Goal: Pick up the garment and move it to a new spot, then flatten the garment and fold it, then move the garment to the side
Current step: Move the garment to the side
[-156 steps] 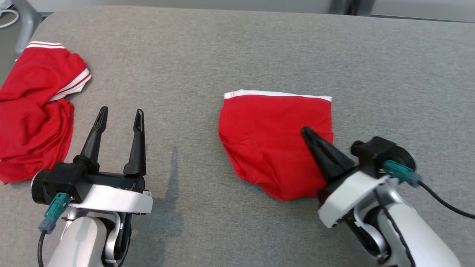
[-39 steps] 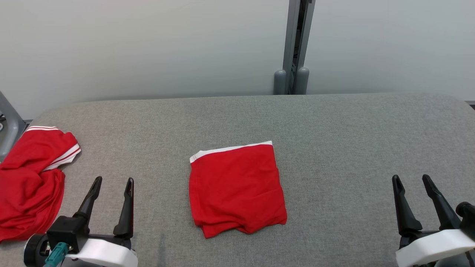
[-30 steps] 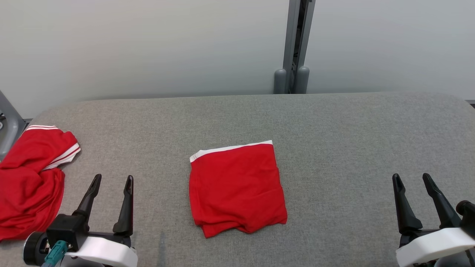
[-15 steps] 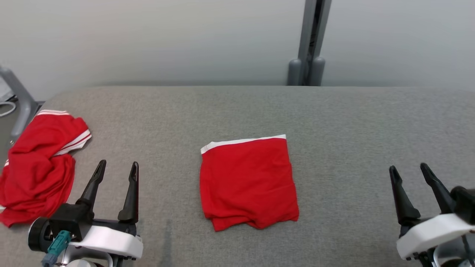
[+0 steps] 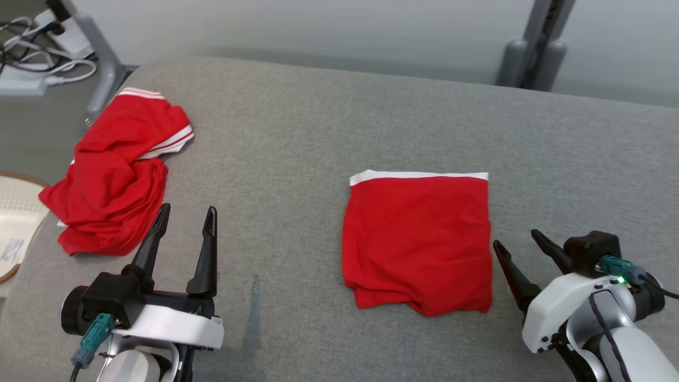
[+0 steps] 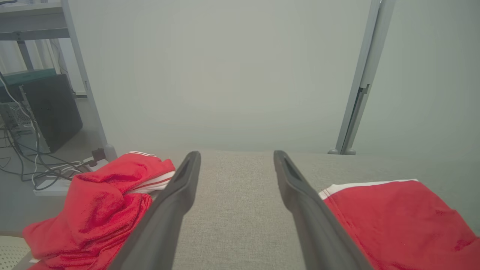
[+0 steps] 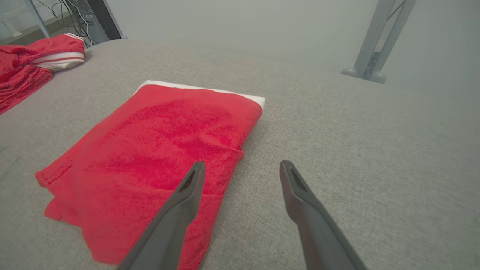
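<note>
Folded red garment (image 5: 419, 241), white band along its far edge, lies flat right of center on the gray padded table (image 5: 318, 116). Right gripper (image 5: 515, 237) is just beside the garment's right edge, near the front corner, fingers spread & empty. Left gripper (image 5: 189, 208) is well apart to the left, fingers also spread w/ nothing between, near a crumpled red garment (image 5: 114, 175) at the table's left end.
</note>
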Controlling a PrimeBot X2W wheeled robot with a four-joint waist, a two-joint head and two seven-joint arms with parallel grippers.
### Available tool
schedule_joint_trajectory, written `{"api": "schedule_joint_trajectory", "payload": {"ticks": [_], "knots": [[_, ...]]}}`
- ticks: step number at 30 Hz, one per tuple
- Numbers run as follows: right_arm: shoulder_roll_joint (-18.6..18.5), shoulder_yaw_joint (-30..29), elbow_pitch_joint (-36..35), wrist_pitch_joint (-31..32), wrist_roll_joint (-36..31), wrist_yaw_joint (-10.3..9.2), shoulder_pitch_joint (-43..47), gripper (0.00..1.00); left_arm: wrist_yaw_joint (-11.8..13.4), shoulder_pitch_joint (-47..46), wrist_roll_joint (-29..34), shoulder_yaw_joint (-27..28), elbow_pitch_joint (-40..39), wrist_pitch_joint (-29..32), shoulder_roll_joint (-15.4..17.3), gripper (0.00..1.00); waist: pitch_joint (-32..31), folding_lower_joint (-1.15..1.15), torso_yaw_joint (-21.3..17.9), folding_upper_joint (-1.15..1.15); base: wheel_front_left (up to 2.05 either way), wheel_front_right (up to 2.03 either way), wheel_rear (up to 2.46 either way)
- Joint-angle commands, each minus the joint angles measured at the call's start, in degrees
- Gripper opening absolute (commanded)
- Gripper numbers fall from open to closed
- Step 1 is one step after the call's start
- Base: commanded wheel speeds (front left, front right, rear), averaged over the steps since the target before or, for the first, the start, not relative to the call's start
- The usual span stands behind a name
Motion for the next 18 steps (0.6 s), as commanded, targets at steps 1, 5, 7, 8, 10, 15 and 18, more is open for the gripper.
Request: {"api": "schedule_joint_trajectory", "payload": {"ticks": [1,5,7,8,10,15,18], "knots": [[-0.68,0.87,1.46,-0.06,0.75,0.0,-1.35,1.0,-0.25,-1.37,0.16,0.25,0.1,-0.28,-0.29,1.0,1.87,0.0,2.05,0.0,0.0,0.0,0.0],[-1.19,4.4,6.05,0.58,2.37,0.0,-3.38,1.0,-0.71,-1.87,0.35,0.78,0.58,-0.38,-0.92,1.0,2.89,0.0,2.88,0.0,0.0,0.0,0.0],[-1.31,5.62,8.11,1.02,3.02,0.0,-4.46,1.0,-1.16,-2.46,0.44,1.23,0.8,-0.42,-1.29,1.0,3.26,0.0,3.01,0.0,0.0,0.0,0.0],[-1.29,6.19,9.0,0.98,3.48,0.0,-4.93,1.0,-1.2,-2.51,0.62,1.39,0.72,-0.43,-1.64,1.0,3.39,0.0,3.08,0.0,0.0,0.0,0.0],[-1.27,7.01,10.71,0.81,4.36,0.01,-5.75,1.0,-1.64,-2.39,0.88,1.71,0.6,-0.45,-2.27,1.0,3.59,0.0,3.18,0.0,0.0,0.0,0.0],[-1.34,8.88,13.54,0.65,6.42,0.0,-7.31,0.0,-2.53,-3.34,1.85,2.53,0.47,-0.45,-3.14,1.0,4.07,0.0,3.43,0.0,0.0,0.0,0.0],[-1.62,9.06,14.25,0.05,6.67,-0.02,-8.24,0.0,-2.92,-3.31,2.37,3.21,0.41,-0.46,-3.61,1.0,4.15,0.0,3.15,0.0,0.0,0.0,0.0]]}}
